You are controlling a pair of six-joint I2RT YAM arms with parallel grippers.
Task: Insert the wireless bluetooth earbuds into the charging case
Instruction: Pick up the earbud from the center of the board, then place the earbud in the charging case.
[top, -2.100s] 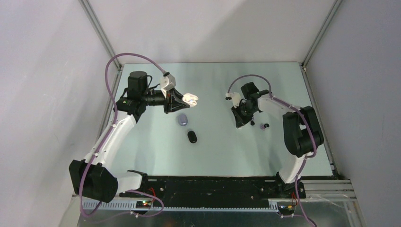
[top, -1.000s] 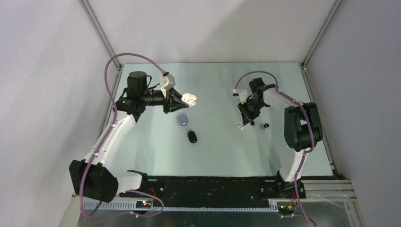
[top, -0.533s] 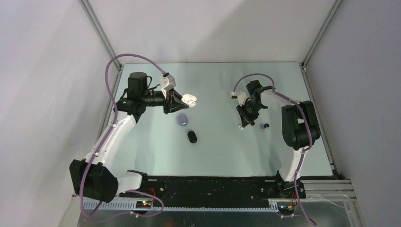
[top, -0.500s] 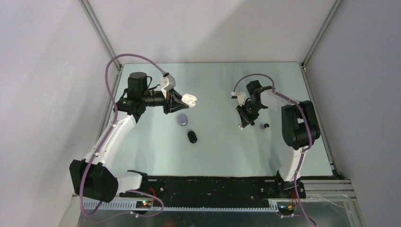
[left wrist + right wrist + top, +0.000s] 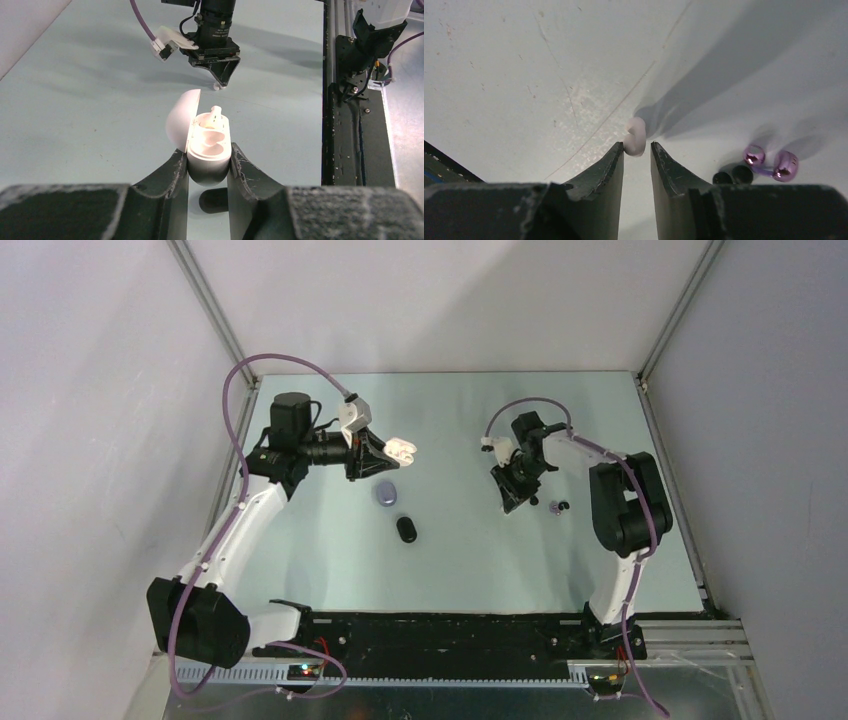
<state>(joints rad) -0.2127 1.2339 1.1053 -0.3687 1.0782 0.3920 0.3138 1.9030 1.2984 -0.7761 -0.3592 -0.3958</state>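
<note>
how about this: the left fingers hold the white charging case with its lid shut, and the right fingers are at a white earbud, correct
Not quite. The left wrist view shows the white charging case held between the left fingers with its lid open, not shut. The rest stands: the right fingers are at a white earbud.

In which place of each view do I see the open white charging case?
Top external: white case left of centre, in the left gripper.
Left wrist: centre, between the fingers.
Right wrist: not in it.
Shared landmark: the right gripper, in all three.
</note>
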